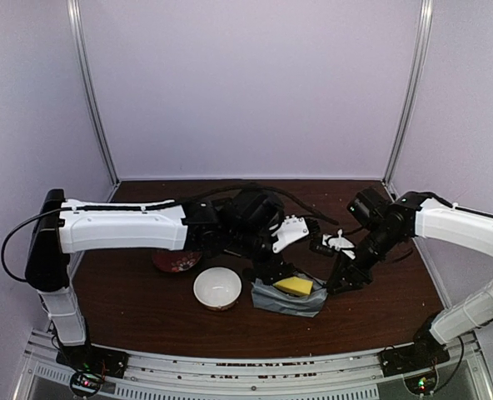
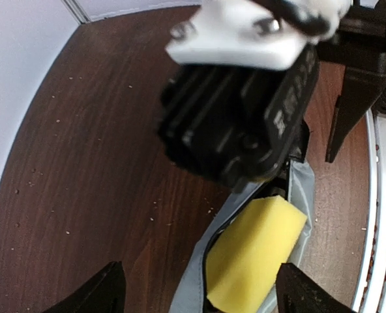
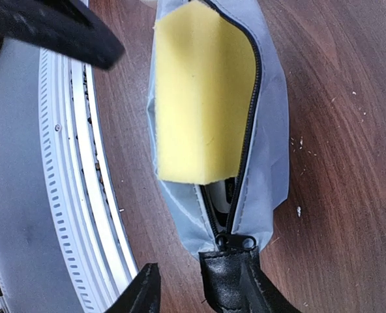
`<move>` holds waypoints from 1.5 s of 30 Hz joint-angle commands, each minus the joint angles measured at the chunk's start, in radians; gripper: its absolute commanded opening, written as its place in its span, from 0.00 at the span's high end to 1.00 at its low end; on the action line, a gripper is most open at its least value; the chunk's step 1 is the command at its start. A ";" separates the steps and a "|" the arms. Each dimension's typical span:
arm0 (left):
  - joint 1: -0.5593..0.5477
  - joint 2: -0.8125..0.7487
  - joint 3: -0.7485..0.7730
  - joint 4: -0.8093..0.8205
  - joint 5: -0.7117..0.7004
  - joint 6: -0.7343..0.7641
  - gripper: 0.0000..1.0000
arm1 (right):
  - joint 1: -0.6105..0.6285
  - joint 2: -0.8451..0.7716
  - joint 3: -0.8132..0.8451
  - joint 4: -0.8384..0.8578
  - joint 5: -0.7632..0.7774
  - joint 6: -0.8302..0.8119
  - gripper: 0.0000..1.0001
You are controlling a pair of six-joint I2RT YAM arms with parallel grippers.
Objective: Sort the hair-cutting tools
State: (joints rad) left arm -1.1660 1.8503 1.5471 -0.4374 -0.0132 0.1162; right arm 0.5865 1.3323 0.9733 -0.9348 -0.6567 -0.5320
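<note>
Dark brown tabletop (image 1: 146,325) enclosed by pale lavender walls. In the overhead view, your left arm stretches level from the left edge to the centre, its wrist tipped down over a grey zip pouch (image 1: 267,302) in the lower middle. A yellow sponge (image 1: 293,286) pokes out of the pouch's open mouth. Your left hand (image 2: 201,266) is released: in its wrist view the two fingers stand wide at the bottom corners, above the pouch and sponge and touching neither.

Your right arm rises from the lower right, folds at the elbow, and bends its wrist down to the pouch's right end. Your right hand (image 3: 203,270) is half-closed about the pouch's black end tab (image 3: 225,280). One finger stands apart from the tab, so you cannot tell whether it grips.

Of the hair-cutting tools, only a dark shape (image 3: 219,195) shows inside the pouch beneath the sponge; which tool is unclear.

A white bowl (image 1: 217,288) sits just left of the pouch, and a red plate (image 1: 176,263) lies under the left arm.
</note>
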 commanded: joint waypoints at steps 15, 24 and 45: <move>0.080 0.174 0.049 0.053 0.150 -0.070 0.25 | -0.013 0.054 -0.027 0.041 0.066 0.026 0.58; 0.085 0.239 0.054 0.037 0.191 -0.103 0.35 | -0.013 0.091 -0.020 0.057 0.093 0.032 0.62; 0.085 0.312 0.114 -0.111 0.331 -0.187 0.65 | 0.004 0.067 0.006 0.143 0.258 0.074 0.99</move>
State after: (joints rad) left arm -1.0790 2.1227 1.6711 -0.4648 0.2771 -0.0479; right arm 0.5838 1.4273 0.9501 -0.8379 -0.4465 -0.4675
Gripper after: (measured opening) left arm 0.364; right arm 0.089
